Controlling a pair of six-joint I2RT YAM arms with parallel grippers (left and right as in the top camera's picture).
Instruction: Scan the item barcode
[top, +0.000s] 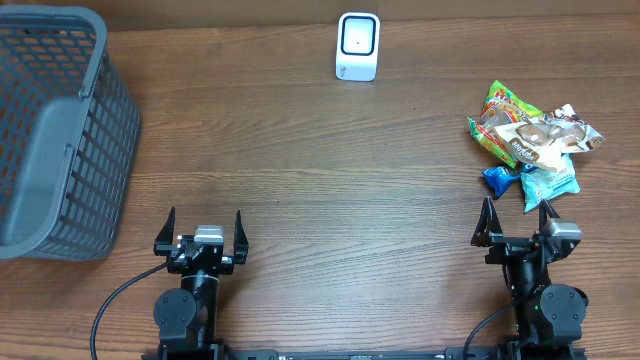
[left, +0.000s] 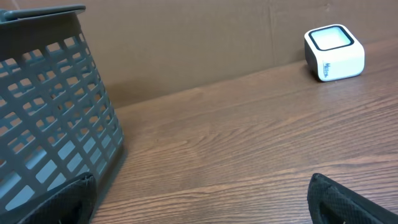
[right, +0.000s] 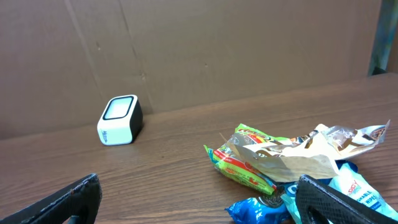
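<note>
Basket: a grey plastic lattice basket (top: 60, 130) fills the table's far-left corner, standing upright with its open mouth facing up.
Left gripper (top: 204, 225): near edge, left of centre, jaws spread wide and holding nothing; the basket wall is just beside its left finger in the wrist view.
Table: brown wood-grain top (top: 320, 200), with a cardboard-coloured wall behind it.
Barcode scanner: a small white box (top: 357, 46) with a glass face, at the far edge near the middle, well apart from both grippers and from the packets.
Items to scan: a heap of snack packets (top: 530, 140) on the right side, with a green packet (right: 245, 165) under a torn tan one (right: 298, 160), a dark blue wrapper (right: 255, 208) and a pale blue pack (right: 357, 193), possibly wipes, nearest the arm. No barcode is legible.
Right gripper (top: 517, 215): near edge, just short of the heap, jaws fully apart and empty; the pale blue pack lies just beside its right finger.
</note>
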